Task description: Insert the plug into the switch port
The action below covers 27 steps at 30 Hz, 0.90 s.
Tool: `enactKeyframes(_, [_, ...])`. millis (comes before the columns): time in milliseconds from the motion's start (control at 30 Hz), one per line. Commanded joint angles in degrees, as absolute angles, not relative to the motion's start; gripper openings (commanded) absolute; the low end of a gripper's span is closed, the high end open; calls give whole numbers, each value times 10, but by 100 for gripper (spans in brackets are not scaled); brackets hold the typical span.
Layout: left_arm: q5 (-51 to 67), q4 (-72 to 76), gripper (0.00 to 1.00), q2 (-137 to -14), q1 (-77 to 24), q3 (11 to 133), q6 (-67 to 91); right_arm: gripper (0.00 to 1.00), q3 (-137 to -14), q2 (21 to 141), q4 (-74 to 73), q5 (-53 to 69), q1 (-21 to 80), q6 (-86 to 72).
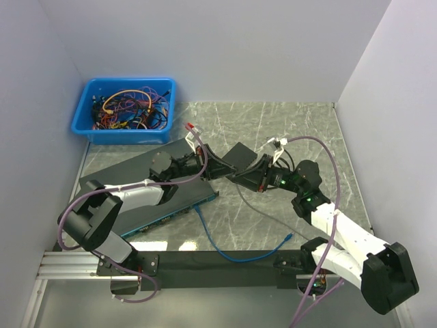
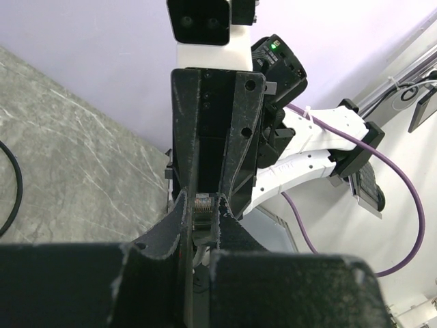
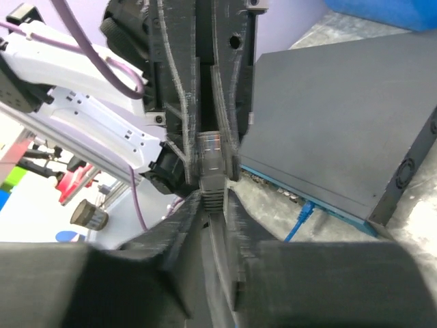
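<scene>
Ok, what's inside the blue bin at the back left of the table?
The blue bin holds a tangle of thin cables, orange, purple, red and dark. They cover its floor, so anything beneath is hidden.

Blue bin [image 1: 119,135], tangled coloured cables [image 1: 130,106] inside, back-left corner; grey marble tabletop [image 1: 287,130].

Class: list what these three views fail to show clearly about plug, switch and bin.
Plug: top view, hidden between left gripper and right gripper.
Right gripper's hold: right wrist view, too blurred to tell.
Switch ports: top view, too small; right wrist view, blurred.
Bin cables: top view, tangled, too small to count.
</scene>
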<state>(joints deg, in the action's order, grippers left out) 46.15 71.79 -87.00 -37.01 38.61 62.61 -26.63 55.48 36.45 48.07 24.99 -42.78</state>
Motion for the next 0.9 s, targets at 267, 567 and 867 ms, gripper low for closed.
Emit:
enactKeyframes(267, [465,699,30,-882,-376,423,598,0,-294,526,340,448,253,-404])
enactKeyframes(567, [410,540,49,-868,-369,439,511,0,-321,460,108,296,252,-296])
enactKeyframes(867, [245,324,46,-868,-349,491,403,0,-395,524,-140,-61,253,-251])
